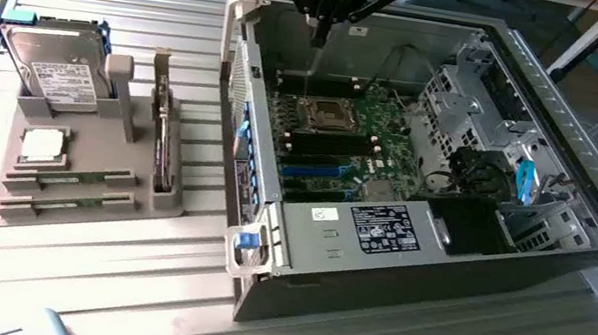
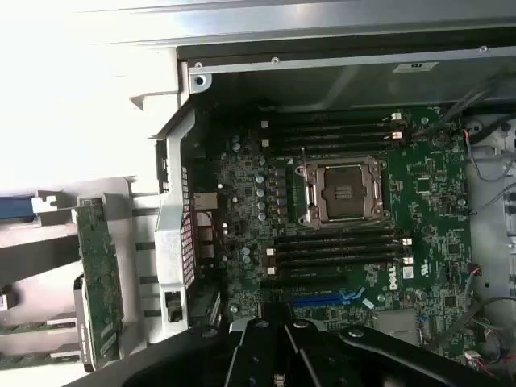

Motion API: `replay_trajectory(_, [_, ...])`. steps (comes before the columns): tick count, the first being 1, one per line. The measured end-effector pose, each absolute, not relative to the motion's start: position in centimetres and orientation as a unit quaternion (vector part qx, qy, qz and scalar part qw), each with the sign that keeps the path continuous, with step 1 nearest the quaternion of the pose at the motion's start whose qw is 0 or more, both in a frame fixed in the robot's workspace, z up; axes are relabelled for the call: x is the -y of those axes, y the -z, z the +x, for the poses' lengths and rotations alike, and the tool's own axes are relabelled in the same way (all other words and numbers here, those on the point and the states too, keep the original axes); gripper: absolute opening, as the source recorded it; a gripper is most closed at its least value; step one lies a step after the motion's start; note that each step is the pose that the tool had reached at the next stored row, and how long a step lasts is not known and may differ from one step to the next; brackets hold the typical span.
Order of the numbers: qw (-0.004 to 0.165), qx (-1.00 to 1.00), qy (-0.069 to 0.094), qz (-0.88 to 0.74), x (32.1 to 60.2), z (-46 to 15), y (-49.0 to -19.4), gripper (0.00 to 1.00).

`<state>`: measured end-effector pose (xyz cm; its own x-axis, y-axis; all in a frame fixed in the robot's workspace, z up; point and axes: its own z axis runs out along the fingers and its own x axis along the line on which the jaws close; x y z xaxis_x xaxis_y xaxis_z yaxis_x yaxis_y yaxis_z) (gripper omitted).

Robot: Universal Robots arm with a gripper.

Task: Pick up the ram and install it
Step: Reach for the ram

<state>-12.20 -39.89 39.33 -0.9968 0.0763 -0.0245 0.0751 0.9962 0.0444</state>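
Note:
Two green ram sticks point(image 1: 72, 183) lie in slots at the front of a grey holder point(image 1: 105, 127), on the exterior view's left. My gripper point(image 1: 317, 40) hangs well away from them, above the back of the open computer case point(image 1: 384, 232). Its dark fingers come together in one narrow tip, with nothing visible between them. In the wrist view the gripper point(image 2: 278, 343) looks down on the green motherboard point(image 2: 427, 185). Black memory slots point(image 2: 334, 246) run on both sides of the open processor socket point(image 2: 339, 191).
The holder also carries a silver hard drive point(image 1: 55, 72), a square processor chip point(image 1: 44, 145) and a long card standing on edge point(image 1: 162, 144). Drive cages, cables and a blue latch point(image 1: 525, 180) crowd the case's right side. The slatted table point(image 1: 84, 278) runs around it.

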Motion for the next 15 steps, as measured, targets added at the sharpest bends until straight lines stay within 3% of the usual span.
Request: replay_trajectory(15, [0.013,-0.999,-0.022,0.038,39.9,-25.6,-39.3,0.11])
